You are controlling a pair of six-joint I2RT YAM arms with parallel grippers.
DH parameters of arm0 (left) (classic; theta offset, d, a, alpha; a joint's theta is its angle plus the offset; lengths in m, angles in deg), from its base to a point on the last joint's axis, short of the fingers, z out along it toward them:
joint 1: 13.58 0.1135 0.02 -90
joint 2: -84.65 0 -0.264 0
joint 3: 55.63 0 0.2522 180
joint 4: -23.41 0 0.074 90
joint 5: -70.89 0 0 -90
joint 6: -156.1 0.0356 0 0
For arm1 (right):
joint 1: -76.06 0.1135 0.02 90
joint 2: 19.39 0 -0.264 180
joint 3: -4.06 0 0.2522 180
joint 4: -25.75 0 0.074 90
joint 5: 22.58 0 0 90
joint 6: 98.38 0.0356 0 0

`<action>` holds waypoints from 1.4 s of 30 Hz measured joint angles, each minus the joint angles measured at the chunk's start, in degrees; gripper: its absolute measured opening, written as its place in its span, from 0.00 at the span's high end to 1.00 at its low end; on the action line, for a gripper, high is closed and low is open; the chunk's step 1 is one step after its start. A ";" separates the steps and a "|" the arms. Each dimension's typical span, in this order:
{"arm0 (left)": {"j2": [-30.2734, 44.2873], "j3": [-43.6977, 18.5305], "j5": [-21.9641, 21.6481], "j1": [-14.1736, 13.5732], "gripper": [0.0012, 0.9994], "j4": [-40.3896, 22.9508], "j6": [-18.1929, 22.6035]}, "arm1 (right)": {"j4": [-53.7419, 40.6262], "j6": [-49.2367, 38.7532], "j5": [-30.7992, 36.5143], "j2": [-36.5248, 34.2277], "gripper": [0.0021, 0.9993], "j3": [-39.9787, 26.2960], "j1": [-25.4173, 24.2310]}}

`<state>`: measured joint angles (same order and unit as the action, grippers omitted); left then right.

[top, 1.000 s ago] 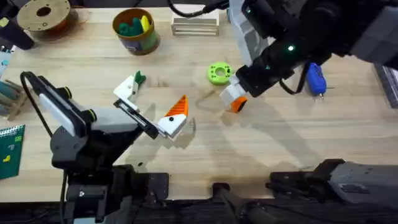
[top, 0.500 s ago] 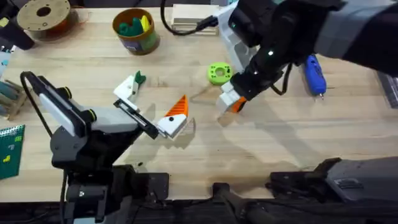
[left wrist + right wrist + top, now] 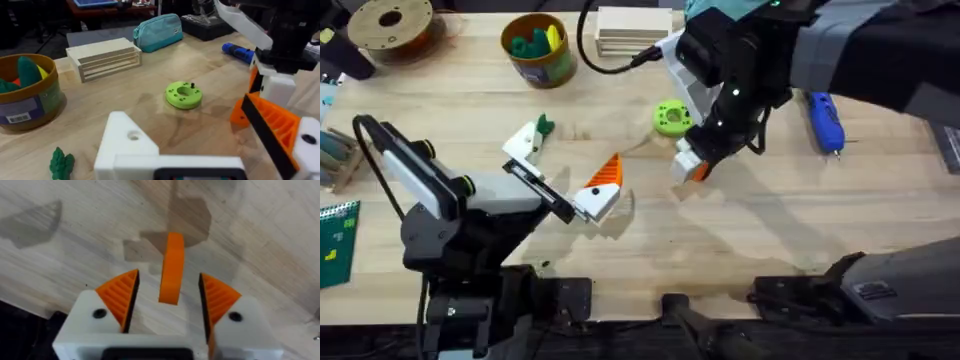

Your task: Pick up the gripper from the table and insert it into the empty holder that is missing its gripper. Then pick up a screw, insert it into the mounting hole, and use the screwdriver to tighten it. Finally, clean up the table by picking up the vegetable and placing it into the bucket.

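The orange gripper wedge (image 3: 172, 260) stands on edge on the table, between the orange ribbed pads of my right gripper (image 3: 169, 278), which is open around it. In the overhead view the right gripper (image 3: 690, 162) hangs just below the lime-green ring (image 3: 671, 118). My left gripper (image 3: 565, 165) is open and holds nothing. One of its fingers is the bare white holder (image 3: 525, 143) (image 3: 125, 142); the other carries an orange pad (image 3: 272, 125). The dark-green vegetable (image 3: 544, 125) (image 3: 61, 162) lies beside the holder. The blue screwdriver (image 3: 826, 122) lies at the right. The yellow bucket (image 3: 542, 68) stands at the back.
A small dark screw (image 3: 192, 85) stands on the green ring (image 3: 183, 95). A wooden crate (image 3: 630, 30) and a brown spool (image 3: 390, 25) sit along the back edge. A teal pouch (image 3: 157, 31) lies to the right of the crate.
My right arm has swung left and its gripper has shifted slightly left over the orange wedge. The left arm has not moved.
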<state>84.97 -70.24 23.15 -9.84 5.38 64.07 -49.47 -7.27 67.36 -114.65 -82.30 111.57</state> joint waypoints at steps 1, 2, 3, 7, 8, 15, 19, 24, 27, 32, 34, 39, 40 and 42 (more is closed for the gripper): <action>0.00 0.01 -0.02 0.00 0.00 0.00 0.00 | -0.17 0.06 0.00 0.00 0.28 0.00 0.00; -0.01 0.01 -0.01 0.00 0.00 0.00 0.00 | -0.40 0.06 0.00 0.00 0.32 0.00 0.00; 0.00 0.01 -0.01 0.00 0.00 0.00 0.01 | -0.65 0.10 0.00 0.00 0.34 0.00 0.00; 0.00 -0.01 -0.02 0.00 0.00 0.00 0.02 | -1.23 0.11 0.00 0.00 0.40 0.00 0.00; 0.00 0.01 -0.02 0.00 0.00 0.00 0.00 | -1.40 0.13 -0.02 0.00 0.40 0.00 0.00; 0.00 0.01 0.00 0.00 0.00 0.00 0.02 | -1.87 0.61 -0.02 0.00 0.49 0.00 0.00; -0.02 0.01 -0.02 0.00 0.00 0.00 0.02 | 0.45 0.85 -0.02 0.00 0.49 0.33 0.00; 0.00 0.01 -0.02 0.00 0.00 0.00 0.00 | 4.79 1.89 -0.02 0.07 0.48 4.30 0.11; 0.00 0.01 0.00 0.00 0.00 0.00 0.00 | 5.12 2.34 -0.02 0.07 0.48 5.66 0.11; -0.01 0.01 0.00 0.00 0.00 0.00 0.00 | 5.37 2.95 -0.02 0.16 0.48 5.70 0.11; 0.00 0.01 0.00 0.00 0.00 0.00 0.02 | 5.36 3.07 -0.02 0.84 0.48 5.73 0.11; 0.00 0.01 0.00 0.00 0.00 0.00 0.00 | 5.31 3.65 -0.02 5.12 0.48 5.75 0.04; 0.00 0.01 -0.01 0.00 0.00 0.00 0.02 | 5.28 3.69 -0.02 6.01 0.48 5.75 -0.06; 0.00 -0.01 0.00 0.00 0.00 0.00 0.00 | 5.27 3.84 -0.02 7.15 0.48 5.75 -0.07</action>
<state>84.97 -70.25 23.14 -9.84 5.38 64.07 -44.20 -3.43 67.34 -107.51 -76.55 111.50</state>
